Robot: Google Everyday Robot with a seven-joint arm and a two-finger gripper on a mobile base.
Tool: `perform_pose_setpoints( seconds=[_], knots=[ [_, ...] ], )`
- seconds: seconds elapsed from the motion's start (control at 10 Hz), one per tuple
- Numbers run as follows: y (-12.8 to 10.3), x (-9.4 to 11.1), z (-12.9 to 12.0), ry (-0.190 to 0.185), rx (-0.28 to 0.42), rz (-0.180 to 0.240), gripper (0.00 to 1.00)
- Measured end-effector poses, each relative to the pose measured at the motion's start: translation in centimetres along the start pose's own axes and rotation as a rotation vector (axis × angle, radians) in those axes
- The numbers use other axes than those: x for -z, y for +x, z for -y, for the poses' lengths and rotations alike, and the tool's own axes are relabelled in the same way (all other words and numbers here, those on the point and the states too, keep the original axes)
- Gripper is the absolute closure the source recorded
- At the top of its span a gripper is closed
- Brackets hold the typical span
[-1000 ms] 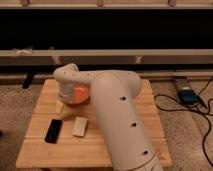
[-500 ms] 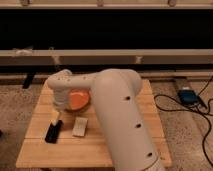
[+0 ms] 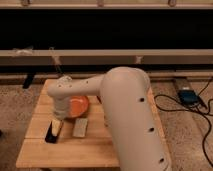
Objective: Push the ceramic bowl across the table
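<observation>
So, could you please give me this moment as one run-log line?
phase: pushing | gripper: low, left of ceramic bowl, over black phone | bowl: on table, partly hidden by arm

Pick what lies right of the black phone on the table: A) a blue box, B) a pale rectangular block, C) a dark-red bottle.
B: the pale block lies right of the phone, below the ceramic bowl; the hand hangs over the phone.
</observation>
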Motion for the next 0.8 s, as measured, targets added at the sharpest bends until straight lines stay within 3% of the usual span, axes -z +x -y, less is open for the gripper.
perform_pose_setpoints(
  seconds=[0.5, 0.8],
  knots=[
    [4.6, -1.0, -4.2, -0.051, 0.103, -0.030, 0.20],
    [7.2, -0.9, -7.2, -0.090, 0.250, -0.028, 0.20]
  ],
)
